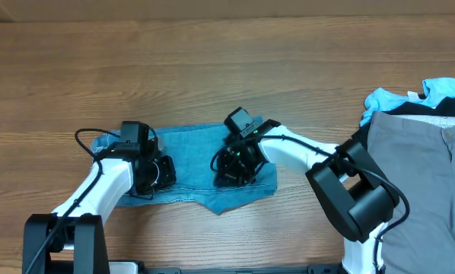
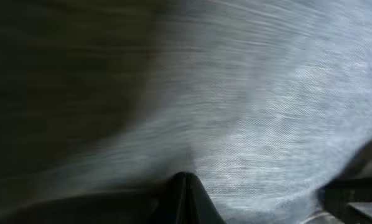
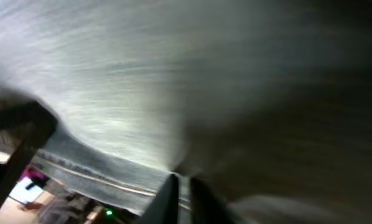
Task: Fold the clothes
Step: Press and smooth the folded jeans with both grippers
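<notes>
The light-blue denim jeans (image 1: 193, 164) lie folded into a small rectangle on the wooden table, near the front middle. My left gripper (image 1: 156, 173) is down on their left half. In the left wrist view its fingers (image 2: 185, 182) are pressed together with denim (image 2: 279, 118) draped close around the tip. My right gripper (image 1: 235, 166) is down on the right half of the jeans. In the right wrist view its fingers (image 3: 181, 180) are nearly closed, sliding over the denim (image 3: 111, 93). Both wrist views are blurred and filled with cloth.
A pile of other garments lies at the right edge: grey trousers (image 1: 429, 183), a sky-blue garment (image 1: 387, 99) and a black one (image 1: 440, 108) under them. Bare wooden table (image 1: 212, 68) stretches behind the jeans.
</notes>
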